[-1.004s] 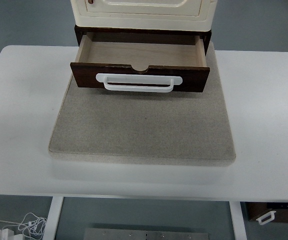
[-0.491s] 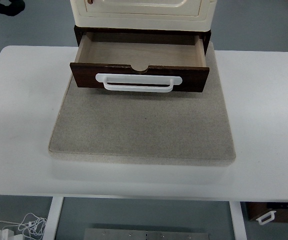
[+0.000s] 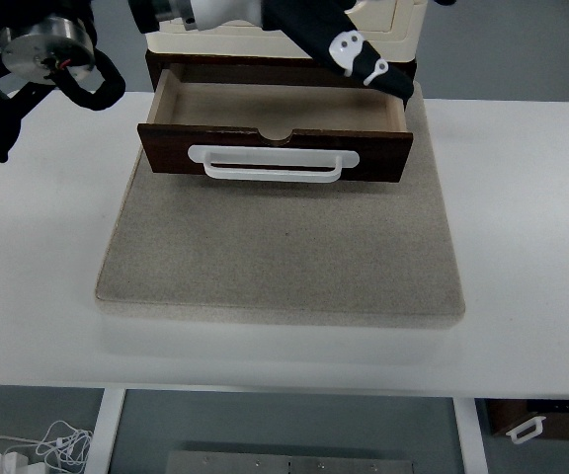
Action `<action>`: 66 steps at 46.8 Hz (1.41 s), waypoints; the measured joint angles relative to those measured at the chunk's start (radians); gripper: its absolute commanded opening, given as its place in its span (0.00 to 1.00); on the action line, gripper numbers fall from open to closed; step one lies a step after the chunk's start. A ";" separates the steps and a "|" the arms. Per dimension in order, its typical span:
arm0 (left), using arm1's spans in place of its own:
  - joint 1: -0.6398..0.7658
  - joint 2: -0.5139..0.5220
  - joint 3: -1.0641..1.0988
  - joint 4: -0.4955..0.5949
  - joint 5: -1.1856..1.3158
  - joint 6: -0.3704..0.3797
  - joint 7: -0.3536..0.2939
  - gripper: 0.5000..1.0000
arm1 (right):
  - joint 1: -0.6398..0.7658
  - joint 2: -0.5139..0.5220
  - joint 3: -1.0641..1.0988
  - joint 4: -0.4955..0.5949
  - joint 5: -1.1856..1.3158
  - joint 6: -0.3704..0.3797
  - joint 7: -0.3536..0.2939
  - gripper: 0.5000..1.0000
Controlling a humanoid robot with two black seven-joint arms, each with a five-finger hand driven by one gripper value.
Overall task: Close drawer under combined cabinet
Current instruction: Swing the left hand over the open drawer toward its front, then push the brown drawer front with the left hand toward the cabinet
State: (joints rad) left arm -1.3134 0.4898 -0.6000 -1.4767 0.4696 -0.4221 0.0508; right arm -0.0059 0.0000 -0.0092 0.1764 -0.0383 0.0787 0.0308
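Left arm point(image 3: 28, 69) reaches across the top (fingers unclear).

You're looking down on a white table point(image 3: 522, 227) carrying a grey-beige mat point(image 3: 284, 257). Beyond its edges the floor point(image 3: 502, 49) is grey-blue. Below the front edge you'll see white table legs point(image 3: 107, 434) and tangled white cables point(image 3: 38, 446) at bottom left.

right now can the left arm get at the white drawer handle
Probably yes: the left arm hangs above the back of the open drawer, and nothing lies between it and the white handle.
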 measured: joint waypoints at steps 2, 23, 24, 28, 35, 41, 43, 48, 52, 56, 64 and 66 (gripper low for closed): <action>0.000 -0.007 0.022 -0.006 0.011 0.000 0.000 1.00 | 0.000 0.000 0.000 0.000 0.000 0.000 0.000 0.90; 0.013 -0.086 0.221 -0.064 0.179 0.000 0.121 1.00 | 0.001 0.000 0.000 0.000 0.000 0.000 0.000 0.90; 0.011 -0.088 0.224 -0.062 0.185 0.000 0.135 1.00 | 0.001 0.000 0.000 0.000 0.000 0.000 0.000 0.90; 0.012 -0.091 0.232 -0.059 0.194 0.000 0.199 1.00 | 0.001 0.000 0.000 0.000 0.000 0.000 0.000 0.90; 0.009 -0.091 0.278 -0.057 0.204 -0.003 0.261 1.00 | 0.001 0.000 0.000 0.000 0.000 0.000 0.000 0.90; 0.014 -0.090 0.299 -0.051 0.223 -0.032 0.316 1.00 | 0.001 0.000 0.000 0.000 0.000 0.000 0.000 0.90; 0.014 -0.090 0.310 -0.042 0.225 -0.053 0.328 1.00 | 0.000 0.000 0.000 0.000 0.000 0.000 0.000 0.90; 0.015 -0.090 0.323 0.002 0.281 -0.081 0.338 1.00 | 0.001 0.000 0.000 0.000 0.000 0.000 0.000 0.90; 0.015 -0.091 0.338 0.023 0.342 -0.095 0.340 1.00 | 0.001 0.000 0.000 0.000 0.000 0.000 0.000 0.90; 0.016 -0.091 0.350 0.030 0.355 -0.118 0.356 1.00 | 0.000 0.000 0.000 0.000 0.000 0.000 0.000 0.90; 0.017 -0.091 0.351 0.045 0.360 -0.153 0.417 1.00 | 0.001 0.000 0.000 0.000 0.000 0.000 0.000 0.90; 0.016 -0.091 0.351 0.051 0.361 -0.153 0.424 1.00 | 0.001 0.000 0.000 0.000 0.000 0.000 0.000 0.90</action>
State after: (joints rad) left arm -1.2974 0.3990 -0.2486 -1.4257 0.8307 -0.5750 0.4752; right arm -0.0048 0.0000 -0.0092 0.1764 -0.0384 0.0785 0.0307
